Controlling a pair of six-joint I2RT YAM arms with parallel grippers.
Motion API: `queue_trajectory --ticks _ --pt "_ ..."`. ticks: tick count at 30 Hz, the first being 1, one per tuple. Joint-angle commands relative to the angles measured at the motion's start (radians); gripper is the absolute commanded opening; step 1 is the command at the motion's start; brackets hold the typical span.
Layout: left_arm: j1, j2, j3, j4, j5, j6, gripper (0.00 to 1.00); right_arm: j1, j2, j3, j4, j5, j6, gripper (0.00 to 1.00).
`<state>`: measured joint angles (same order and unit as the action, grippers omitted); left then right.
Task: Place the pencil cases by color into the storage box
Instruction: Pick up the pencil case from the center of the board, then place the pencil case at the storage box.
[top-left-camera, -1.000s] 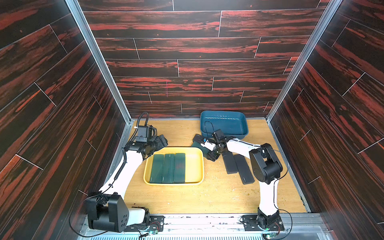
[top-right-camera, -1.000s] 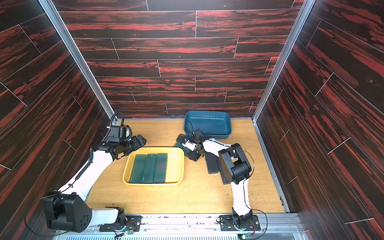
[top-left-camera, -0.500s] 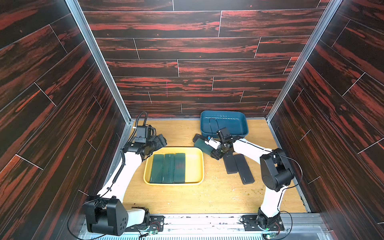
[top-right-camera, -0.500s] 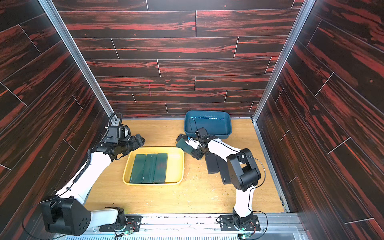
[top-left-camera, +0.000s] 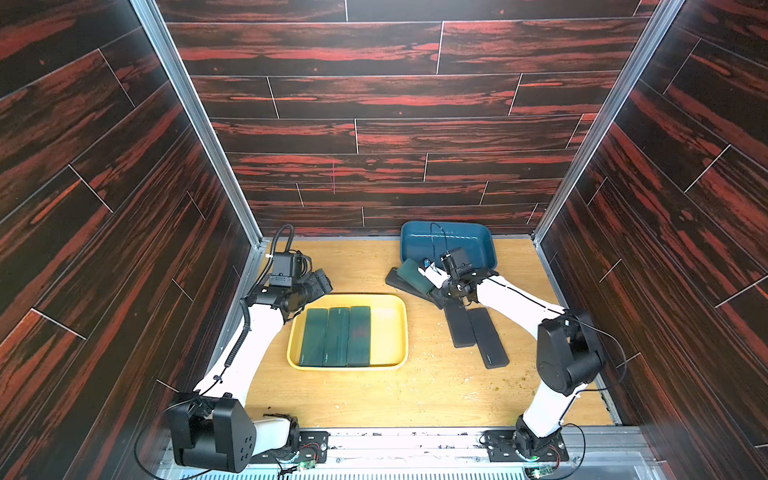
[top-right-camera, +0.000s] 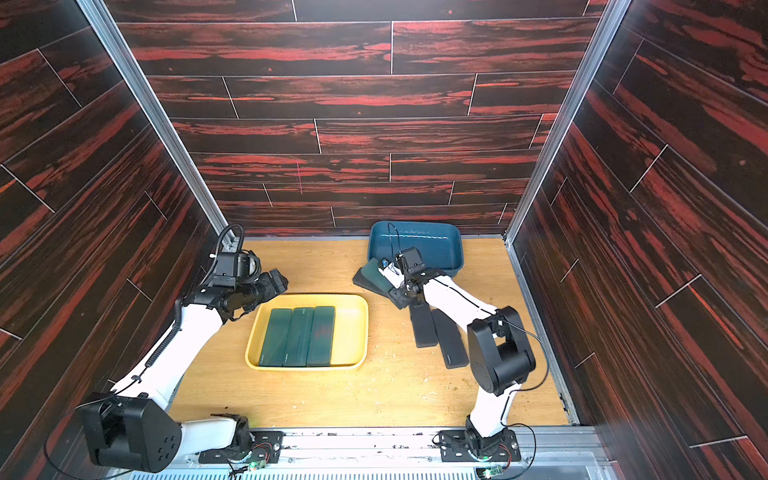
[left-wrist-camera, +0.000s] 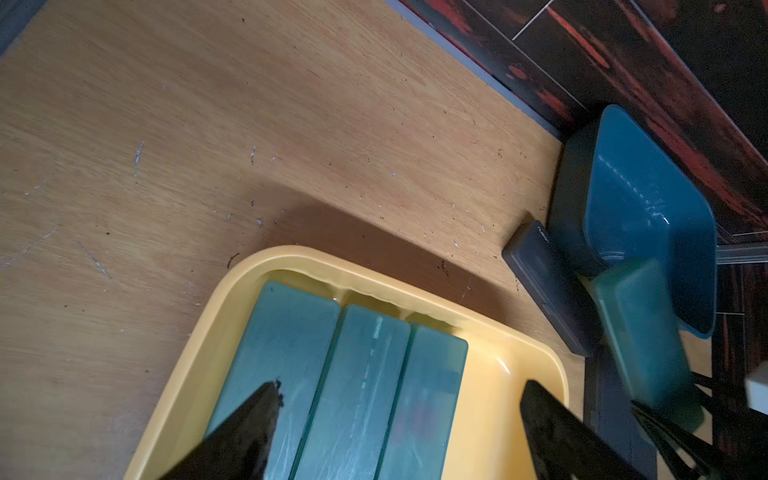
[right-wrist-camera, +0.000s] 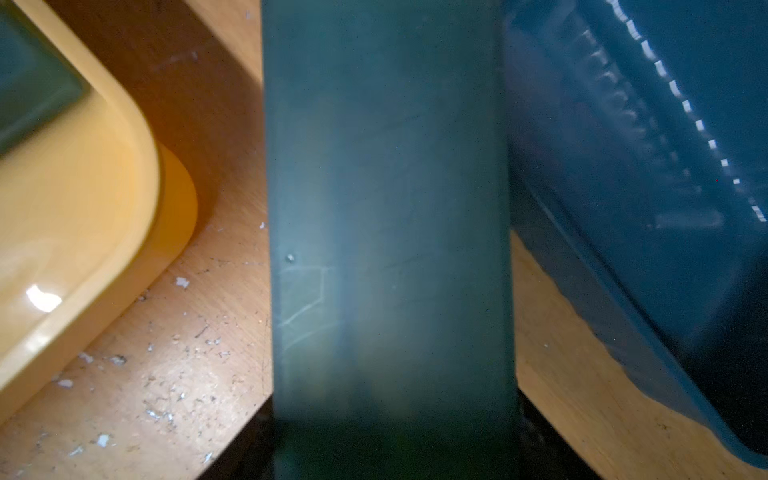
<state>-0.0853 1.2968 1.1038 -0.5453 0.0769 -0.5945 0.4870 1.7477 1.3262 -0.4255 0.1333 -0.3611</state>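
- Both top views: three green pencil cases (top-left-camera: 336, 336) lie in the yellow tray (top-left-camera: 397, 328); the blue tray (top-left-camera: 478, 245), just beyond the right gripper (top-left-camera: 434, 279), looks empty, so sorting seems about half done
- The right gripper clamps a fourth green case (top-left-camera: 412, 274); three black cases (top-left-camera: 488, 338) lie on the bench (top-left-camera: 374, 399) beside it
- Left wrist view: left gripper (left-wrist-camera: 399, 415) spread wide, empty, over the yellow tray
- Right wrist view: the held case hangs between both trays

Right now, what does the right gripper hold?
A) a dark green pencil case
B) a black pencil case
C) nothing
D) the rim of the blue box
A: the right gripper is closed on one end of a dark green pencil case, next to the blue box.
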Motion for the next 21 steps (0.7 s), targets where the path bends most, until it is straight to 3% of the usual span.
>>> queue_trajectory --ticks 1,12,21 --pt "0.001 -0.041 -0.031 -0.014 -0.049 -0.002 0.92 0.009 -0.103 -0.014 0.067 0.007 0.1 0.46" --pt "0.001 -0.073 -0.106 0.02 -0.045 -0.044 0.92 0.142 -0.194 -0.011 0.043 0.125 0.316 0.45" --pt "0.001 -0.162 -0.234 0.129 -0.046 -0.121 0.92 0.219 -0.275 -0.078 0.03 0.07 0.615 0.43"
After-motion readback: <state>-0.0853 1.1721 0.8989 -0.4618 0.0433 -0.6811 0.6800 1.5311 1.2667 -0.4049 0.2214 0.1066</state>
